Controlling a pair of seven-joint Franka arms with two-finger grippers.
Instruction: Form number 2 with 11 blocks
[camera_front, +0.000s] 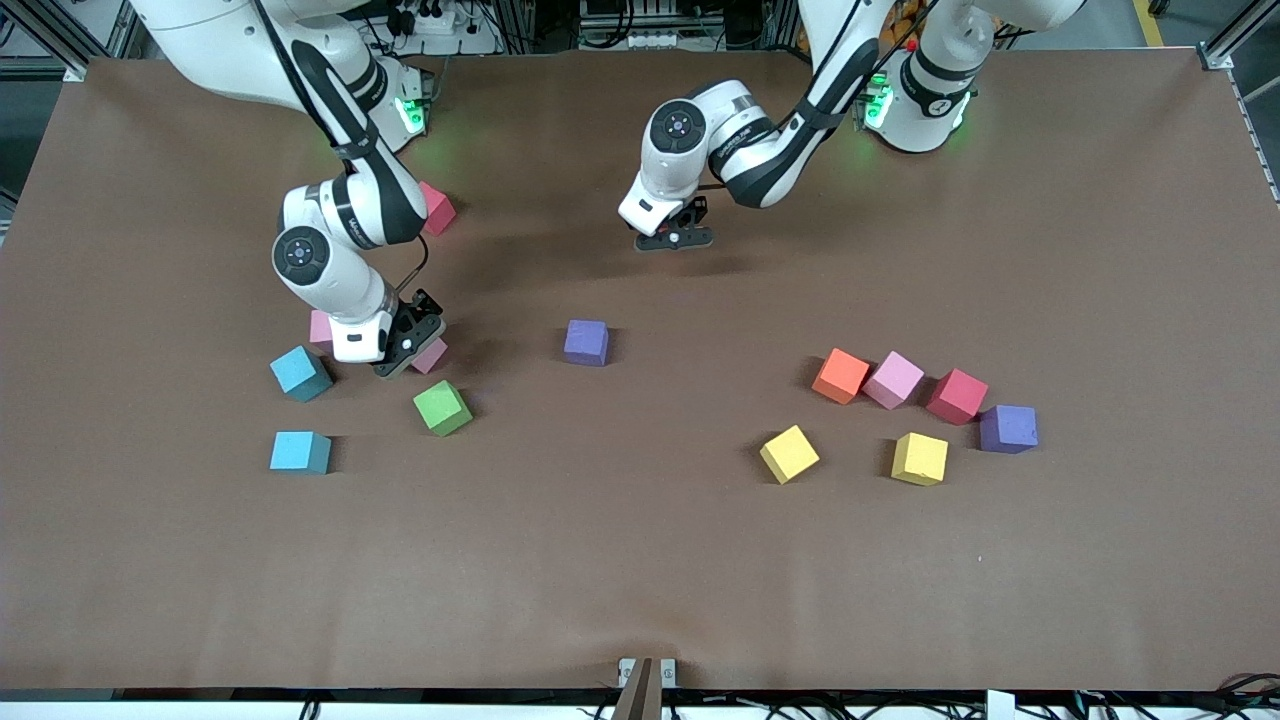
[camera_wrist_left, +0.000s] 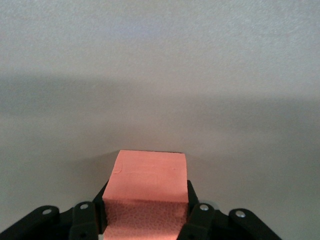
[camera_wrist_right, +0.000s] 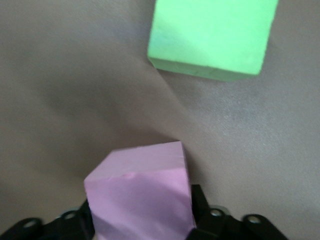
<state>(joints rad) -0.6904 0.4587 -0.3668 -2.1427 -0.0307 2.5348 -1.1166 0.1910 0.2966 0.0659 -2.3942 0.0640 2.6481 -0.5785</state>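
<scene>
Orange block (camera_wrist_left: 150, 187) between left gripper (camera_wrist_left: 147, 220) fingers.

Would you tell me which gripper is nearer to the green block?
The right gripper, closing around a pink block right beside the green block. The left gripper holds an orange block above the table's middle.

Both glossy white Franka arms carry black bands at the joints, round dark caps with a blue dot, green lights glowing at their bases and thin black cables. The black left gripper (camera_front: 675, 238) and black right gripper (camera_front: 408, 343) show silver screws.
</scene>
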